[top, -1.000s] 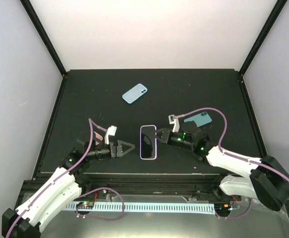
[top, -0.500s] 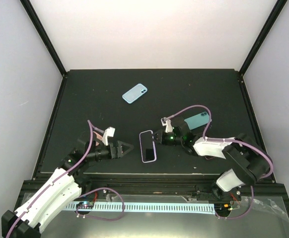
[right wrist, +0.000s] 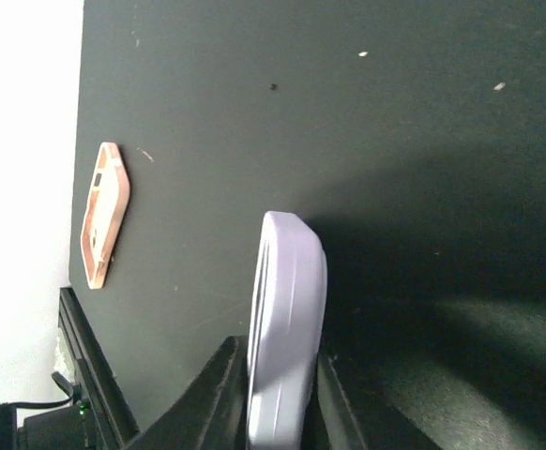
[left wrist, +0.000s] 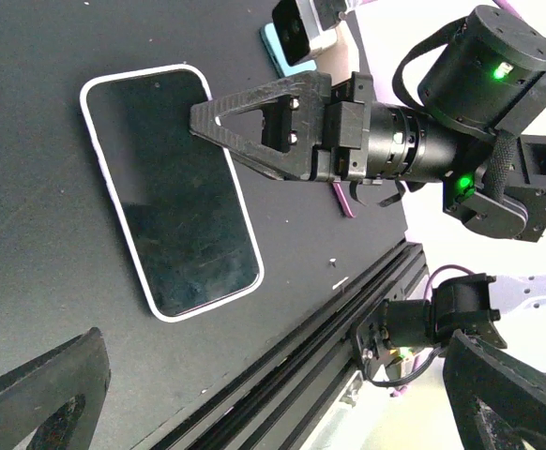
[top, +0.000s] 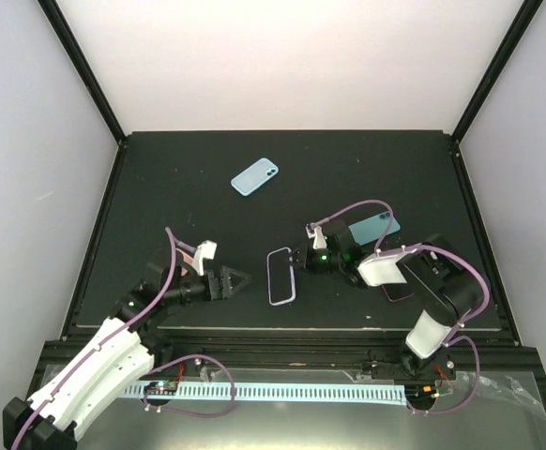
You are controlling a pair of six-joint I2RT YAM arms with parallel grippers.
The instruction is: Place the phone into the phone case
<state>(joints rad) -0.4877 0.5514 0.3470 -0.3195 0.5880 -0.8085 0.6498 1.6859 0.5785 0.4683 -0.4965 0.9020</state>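
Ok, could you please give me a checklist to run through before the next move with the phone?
1. Right gripper holding the phone: ok, but opening on one edge.
2. Phone clear of the table: cannot tell; it stands tilted on edge.
3. Left gripper ready to help: ok, open and apart from the phone.
4. A case in place by the phone: cannot tell, its lilac rim may be a case or its own frame; the light blue case, teal case and peach case all lie apart from it.
5. Which case fits the phone: cannot tell.
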